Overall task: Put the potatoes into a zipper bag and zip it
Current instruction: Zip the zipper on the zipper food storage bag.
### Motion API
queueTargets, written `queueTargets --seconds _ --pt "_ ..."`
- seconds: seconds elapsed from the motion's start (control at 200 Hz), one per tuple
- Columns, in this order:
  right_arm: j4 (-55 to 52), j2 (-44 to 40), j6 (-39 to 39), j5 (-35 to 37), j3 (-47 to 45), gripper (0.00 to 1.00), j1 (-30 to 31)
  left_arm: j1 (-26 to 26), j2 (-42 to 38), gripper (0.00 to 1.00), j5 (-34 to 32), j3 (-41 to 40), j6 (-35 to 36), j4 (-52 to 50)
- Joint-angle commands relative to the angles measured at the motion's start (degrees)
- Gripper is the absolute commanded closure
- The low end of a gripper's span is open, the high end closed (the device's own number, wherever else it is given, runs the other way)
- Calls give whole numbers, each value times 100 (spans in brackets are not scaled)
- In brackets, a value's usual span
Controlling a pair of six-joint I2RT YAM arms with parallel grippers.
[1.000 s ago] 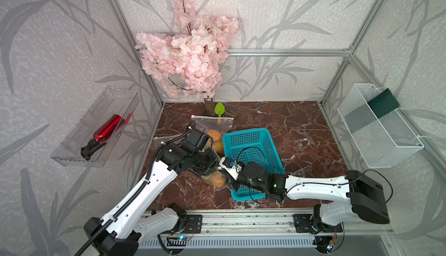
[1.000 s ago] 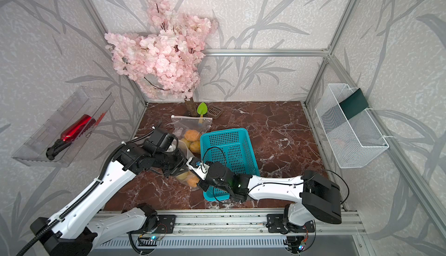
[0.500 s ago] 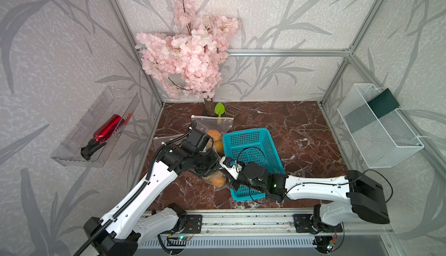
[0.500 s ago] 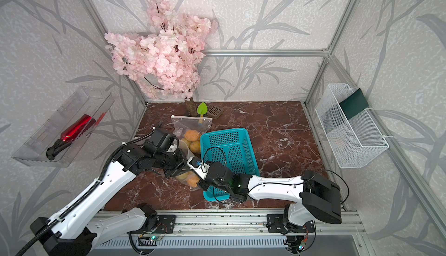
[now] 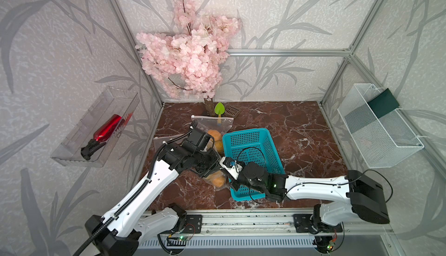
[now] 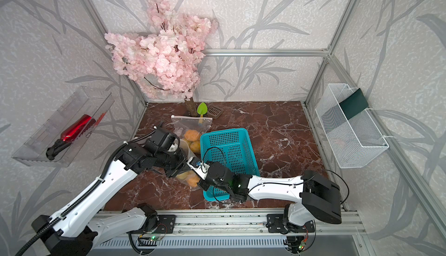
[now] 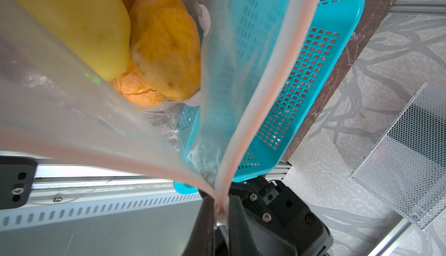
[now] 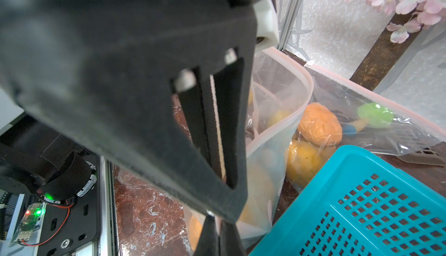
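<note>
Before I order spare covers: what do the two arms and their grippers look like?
White shells, black joints. The left arm carries a ribbed black cable conduit; the right arm has thin looping black cables and a boxy black shoulder. The left gripper and right gripper have black tapering fingers.

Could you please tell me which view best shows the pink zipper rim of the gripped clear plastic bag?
Left wrist view: both pink strips of the zipper rim run into the left gripper. The right wrist view shows one curved stretch; in both top views arms hide most.
</note>
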Motion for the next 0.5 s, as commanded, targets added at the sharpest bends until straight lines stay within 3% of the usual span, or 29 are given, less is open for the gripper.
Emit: queueTargets --seconds 0.0,0.135,0.495 --pt "291 -186 48 -131 58 100 51 52 143 100 -752 379 246 -537" --pt "488 -309 62 -281 -65 100 52 259 191 100 -1108 576 486 -738" --pt "635 -427 22 -451 -179 100 76 1121 392 100 -1115 920 1110 -1048"
